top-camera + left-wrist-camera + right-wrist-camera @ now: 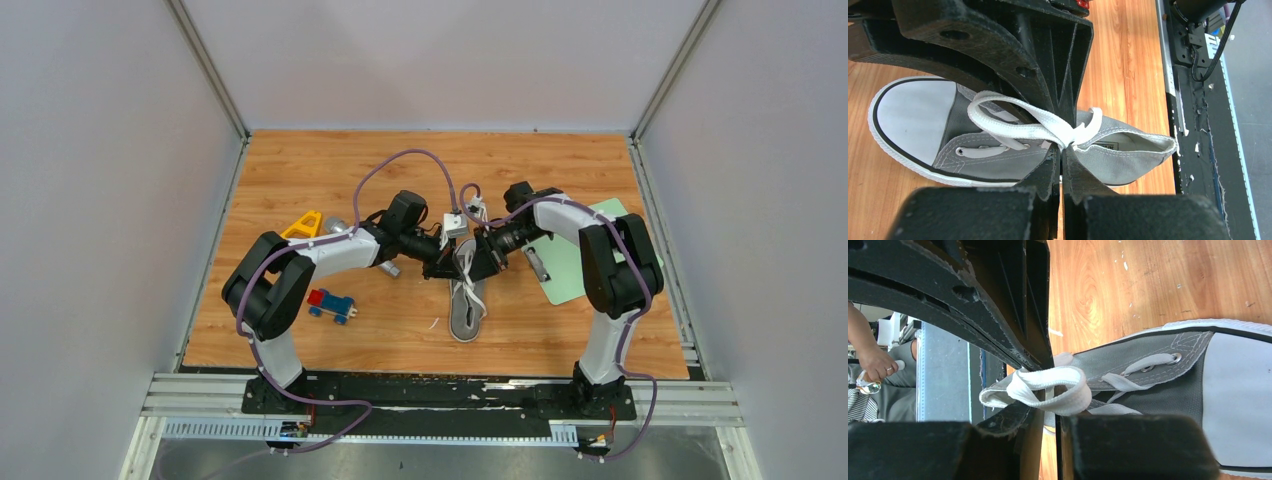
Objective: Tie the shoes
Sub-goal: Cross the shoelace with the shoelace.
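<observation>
The grey canvas shoe (466, 318) lies mid-table with its heel opening toward the near edge. Both grippers meet over its laced part. My left gripper (441, 266) (1064, 149) is shut, pinching the white lace (1018, 131) at the knot point above the tongue, and a loop arcs from there toward the white toe cap (913, 120). My right gripper (479, 263) (1048, 412) has its jaws a narrow gap apart, with wood showing between them. A lace loop (1058, 386) drapes across its fingertips. The shoe (1158, 385) lies behind that loop.
Near the left arm sit a yellow triangular toy (303, 224) and a blue-and-red toy car (330, 304). A green clipboard with a metal clip (537, 263) lies at the right. The black base rail (1198, 125) runs just beyond the shoe's heel.
</observation>
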